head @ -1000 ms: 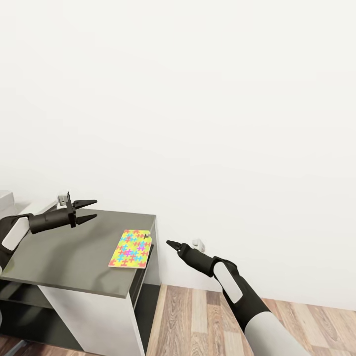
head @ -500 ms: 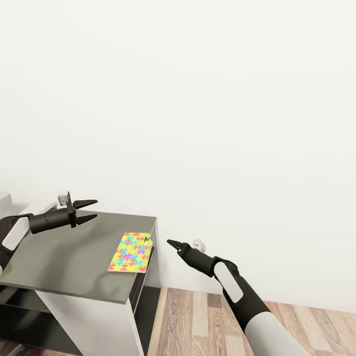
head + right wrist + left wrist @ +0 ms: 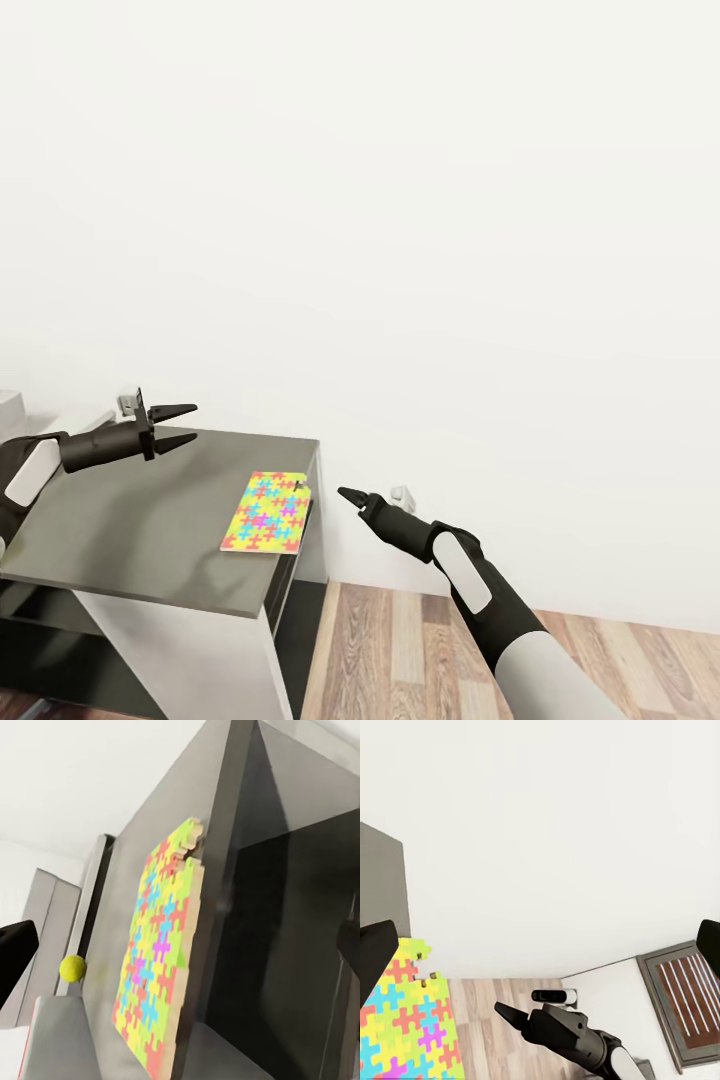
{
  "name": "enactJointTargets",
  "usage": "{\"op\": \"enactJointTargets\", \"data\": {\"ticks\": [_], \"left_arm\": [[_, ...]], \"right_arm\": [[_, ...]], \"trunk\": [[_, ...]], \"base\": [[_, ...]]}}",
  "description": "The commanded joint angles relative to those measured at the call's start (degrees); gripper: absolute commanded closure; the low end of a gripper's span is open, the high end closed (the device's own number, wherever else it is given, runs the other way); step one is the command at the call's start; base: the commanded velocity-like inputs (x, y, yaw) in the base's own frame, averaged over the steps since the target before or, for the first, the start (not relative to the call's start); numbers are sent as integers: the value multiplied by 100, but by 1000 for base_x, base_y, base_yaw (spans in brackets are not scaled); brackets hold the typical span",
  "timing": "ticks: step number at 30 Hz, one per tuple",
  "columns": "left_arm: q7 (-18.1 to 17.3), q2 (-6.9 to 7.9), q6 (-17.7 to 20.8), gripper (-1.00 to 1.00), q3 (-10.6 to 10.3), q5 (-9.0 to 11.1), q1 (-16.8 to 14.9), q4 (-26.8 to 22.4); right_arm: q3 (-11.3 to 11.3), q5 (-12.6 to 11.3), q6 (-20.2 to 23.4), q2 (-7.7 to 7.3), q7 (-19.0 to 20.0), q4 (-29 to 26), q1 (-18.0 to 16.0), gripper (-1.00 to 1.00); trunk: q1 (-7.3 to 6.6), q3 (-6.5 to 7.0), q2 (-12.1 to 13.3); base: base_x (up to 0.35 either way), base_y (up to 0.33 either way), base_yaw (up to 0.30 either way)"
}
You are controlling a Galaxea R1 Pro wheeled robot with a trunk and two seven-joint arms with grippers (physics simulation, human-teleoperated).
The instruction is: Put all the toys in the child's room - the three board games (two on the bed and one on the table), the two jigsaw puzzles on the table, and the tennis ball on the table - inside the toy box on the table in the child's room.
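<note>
A: Anything changed? The white wall (image 3: 400,200) and dark grey table (image 3: 130,520) look the same.
B: Hardly; the view has crept slightly, arms as before.
A: The jigsaw puzzle (image 3: 265,511)?
B: Flat at the table's right edge, tennis ball (image 3: 73,967) farther left.
A: Claws?
B: Left claw (image 3: 178,424) hovers open, empty; right claw (image 3: 347,495) is open beside the table.

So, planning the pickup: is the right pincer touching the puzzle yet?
Apart. Head view shows the right pincer off the cabinet's edge, with wall between it and the puzzle.
</note>
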Motion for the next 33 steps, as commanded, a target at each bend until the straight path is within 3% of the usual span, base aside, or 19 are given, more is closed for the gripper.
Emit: {"op": "enactJointTargets", "data": {"ticks": [1,33], "left_arm": [[-19,8,16,-100,-22,16,-5,5],[-21,2,8,-100,-23,16,-4,5]], "right_arm": [[-5,-23,25,1,1,3,-4,-100],[7,-25,25,2,1,158,-4,-100]], "trunk": [[0,-6,-3],[0,-6,-3]], "base": [[0,76,0],[-16,39,0]]}}
